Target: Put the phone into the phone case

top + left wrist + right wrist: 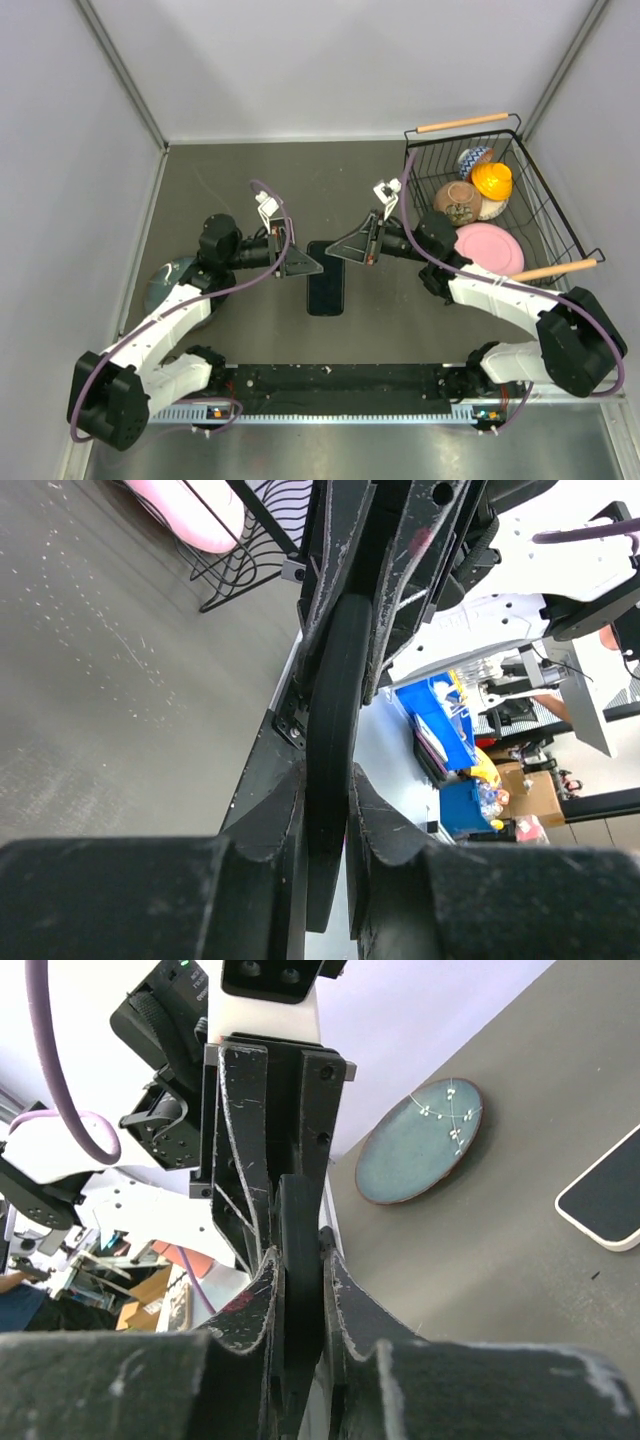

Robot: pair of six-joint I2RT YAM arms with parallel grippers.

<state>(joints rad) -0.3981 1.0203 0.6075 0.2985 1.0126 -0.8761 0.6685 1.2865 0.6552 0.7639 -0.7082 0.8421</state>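
The phone (325, 285), with a black screen and a pale rim, lies flat on the table mid-scene; it also shows in the right wrist view (608, 1198). The black phone case (335, 700) is held flat well above it, between my two grippers. My left gripper (310, 267) is slightly open around the case's left end, its jaws (327, 790) not pressed on both faces. My right gripper (342, 250) is shut on the other end of the case (297, 1220), its jaws (297, 1265) pressed on both faces. Each wrist view shows the opposite gripper at the far end.
A black wire basket (548, 215) stands at the right with a pink plate (490, 248), a brown bowl (457, 200) and a yellow bowl. A blue-green plate (163, 280) lies at the left by the left arm, also seen from the right wrist (420, 1140).
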